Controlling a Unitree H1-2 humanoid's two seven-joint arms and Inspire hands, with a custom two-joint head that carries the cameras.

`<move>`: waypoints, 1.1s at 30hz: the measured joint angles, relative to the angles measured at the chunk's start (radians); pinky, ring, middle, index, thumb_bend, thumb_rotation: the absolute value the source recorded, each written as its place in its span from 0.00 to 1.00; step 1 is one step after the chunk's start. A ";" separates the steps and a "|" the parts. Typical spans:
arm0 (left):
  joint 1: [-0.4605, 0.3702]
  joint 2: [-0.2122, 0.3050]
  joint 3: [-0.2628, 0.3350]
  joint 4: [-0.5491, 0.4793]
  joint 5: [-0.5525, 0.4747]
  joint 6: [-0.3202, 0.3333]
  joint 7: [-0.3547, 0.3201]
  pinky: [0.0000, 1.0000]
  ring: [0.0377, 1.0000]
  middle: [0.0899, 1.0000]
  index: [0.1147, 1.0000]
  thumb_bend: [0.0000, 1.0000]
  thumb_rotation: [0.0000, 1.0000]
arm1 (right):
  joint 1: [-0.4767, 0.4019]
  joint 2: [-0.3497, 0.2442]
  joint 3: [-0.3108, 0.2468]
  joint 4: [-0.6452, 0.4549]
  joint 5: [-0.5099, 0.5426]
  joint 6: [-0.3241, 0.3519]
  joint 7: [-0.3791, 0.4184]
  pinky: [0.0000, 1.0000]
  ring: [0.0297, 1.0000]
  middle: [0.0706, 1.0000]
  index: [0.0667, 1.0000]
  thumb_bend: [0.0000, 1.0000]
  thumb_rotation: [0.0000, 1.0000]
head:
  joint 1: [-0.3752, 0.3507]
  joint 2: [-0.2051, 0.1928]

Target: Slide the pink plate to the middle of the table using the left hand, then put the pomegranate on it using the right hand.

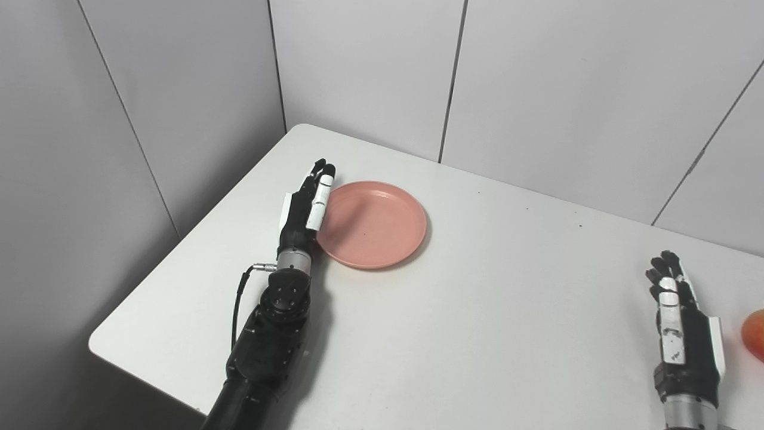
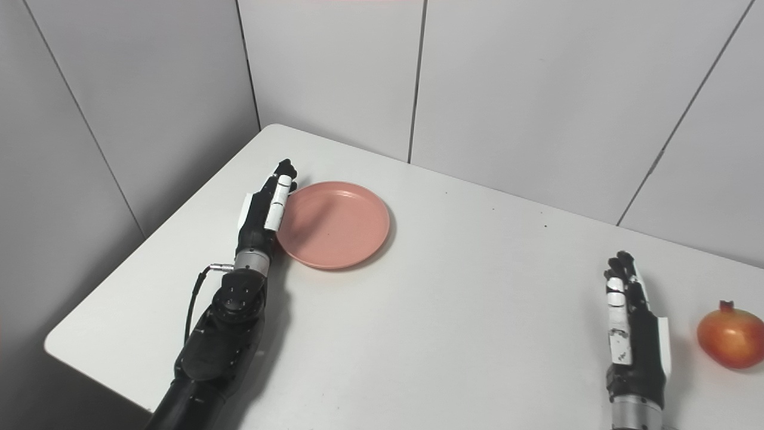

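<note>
A robot's left hand (image 1: 307, 206) stands edge-on against the left rim of the pink plate (image 1: 373, 224) on the far left of a white counter (image 1: 477, 310), fingers (image 1: 321, 197) straight and pressed together like a blade, holding nothing. The plate lies flat and bare, well left of the counter's middle. At the near right, the right hand (image 2: 632, 334) waits upright, fingers together and slightly curled, gripping nothing, just left of the pomegranate (image 2: 731, 337), which sits apart from it near the counter's right edge.

The first step, the slide, appears to be in hand: the plate seems not yet at the centre. The next move likely calls for a steady sideways push to the right, keeping the hand low against the rim so the plate neither tips nor slips past the fingers.
</note>
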 measured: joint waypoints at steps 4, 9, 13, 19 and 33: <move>0.000 -0.015 -0.011 -0.010 0.000 0.007 -0.004 0.88 0.90 0.90 0.89 0.63 1.00 | 0.000 0.000 0.000 -0.002 0.000 0.000 0.000 0.97 0.92 0.91 0.92 0.48 0.94 | 0.002 0.002; 0.000 -0.017 -0.022 -0.019 0.000 0.020 -0.019 0.89 0.90 0.91 0.90 0.63 1.00 | 0.000 0.000 0.000 -0.002 -0.002 0.000 -0.001 0.96 0.92 0.91 0.91 0.49 0.95 | 0.002 0.003; 0.000 -0.017 -0.029 -0.019 0.003 0.021 -0.020 0.89 0.90 0.91 0.90 0.64 1.00 | 0.000 0.000 0.000 -0.002 -0.002 0.000 -0.001 0.96 0.92 0.91 0.92 0.49 0.96 | 0.002 0.003; 0.000 -0.021 -0.038 -0.026 0.022 0.039 -0.021 0.90 0.90 0.91 0.90 0.64 1.00 | 0.000 0.000 0.001 0.001 -0.002 0.000 0.000 0.97 0.92 0.91 0.92 0.51 0.96 | 0.003 0.005; 0.000 -0.034 -0.051 -0.025 0.039 0.040 -0.022 0.89 0.90 0.92 0.90 0.65 1.00 | 0.000 -0.001 0.001 0.002 0.000 0.000 0.001 0.98 0.93 0.92 0.92 0.49 0.97 | 0.003 0.005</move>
